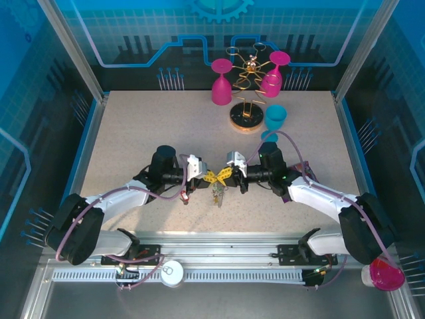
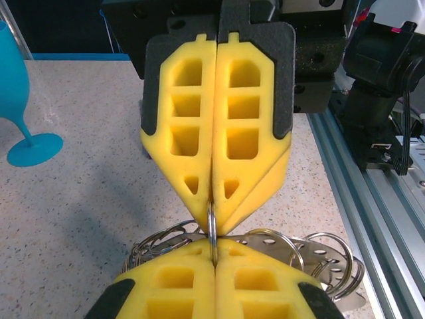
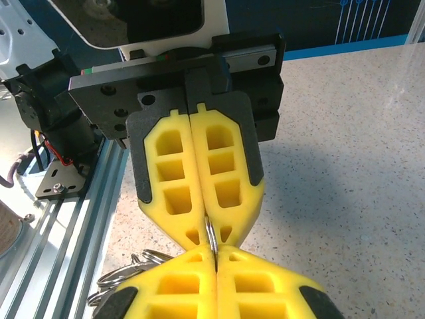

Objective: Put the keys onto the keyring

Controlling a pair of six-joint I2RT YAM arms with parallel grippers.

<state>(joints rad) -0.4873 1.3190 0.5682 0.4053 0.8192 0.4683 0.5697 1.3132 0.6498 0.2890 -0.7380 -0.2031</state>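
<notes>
Top view: my two arms meet nose to nose in the centre of the speckled table. The left gripper and the right gripper have their yellow fingertips almost touching.

Left wrist view: my left fingers fill the bottom edge and are pressed fully together. The right gripper's fingers point down from the top, also pressed together. Both pairs pinch the thin metal edge of the keyring, which stands upright between the tips at frame centre.

The keys dangle just below the grippers. Up close they are a tangle of silver loops and flat pierced metal, and I cannot tell their colours.

A gold rack holding pink glasses stands at top centre.
</notes>
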